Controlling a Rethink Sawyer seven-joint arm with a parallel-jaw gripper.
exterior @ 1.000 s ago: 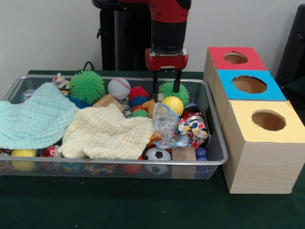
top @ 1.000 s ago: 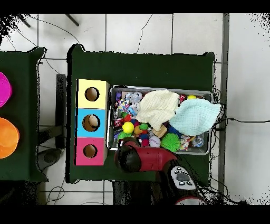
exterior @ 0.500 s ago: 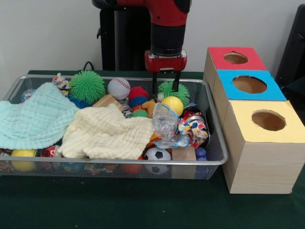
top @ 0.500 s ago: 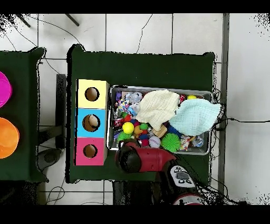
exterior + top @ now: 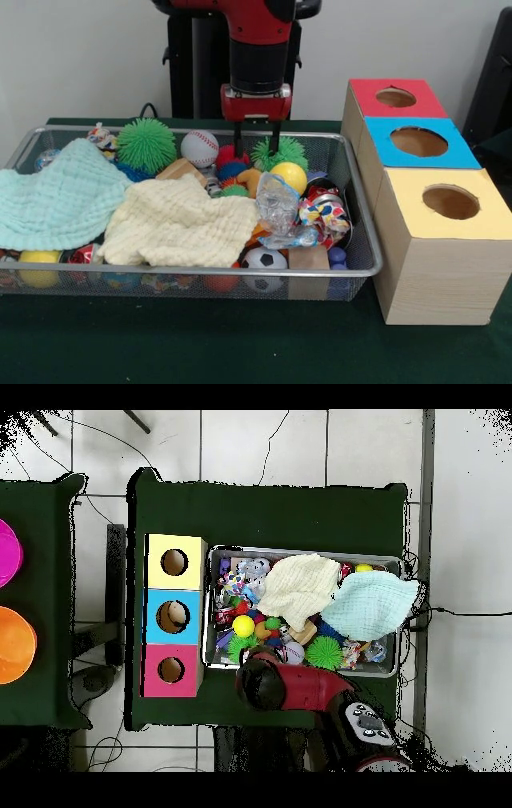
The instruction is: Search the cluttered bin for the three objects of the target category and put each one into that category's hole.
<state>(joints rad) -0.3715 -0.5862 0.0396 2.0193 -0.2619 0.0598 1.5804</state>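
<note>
A wire bin (image 5: 364, 240) holds a jumble of toys. My gripper (image 5: 256, 142) hangs open over its back middle, with nothing between the fingers. It is above a red and blue fuzzy ball (image 5: 231, 160), just left of a small green spiky ball (image 5: 284, 150). A yellow ball (image 5: 290, 176) and a baseball (image 5: 199, 147) lie close by. A large green spiky ball (image 5: 146, 144) sits at the back left. Three boxes stand to the right: red (image 5: 364, 94), blue (image 5: 382, 132) and yellow (image 5: 408, 192), each with a round hole. In the overhead view the arm (image 5: 290, 684) hides the gripper.
A cream cloth (image 5: 180, 224) and a mint cloth (image 5: 60, 200) cover the bin's left and middle. Crumpled plastic (image 5: 278, 204), a soccer ball (image 5: 264, 259) and a wooden block (image 5: 308, 260) lie at the front right. In the overhead view the boxes (image 5: 155, 616) flank the bin (image 5: 305, 552).
The gripper has moved left in the front view, from over the small green spiky ball to over the red and blue ball. It stays open.
</note>
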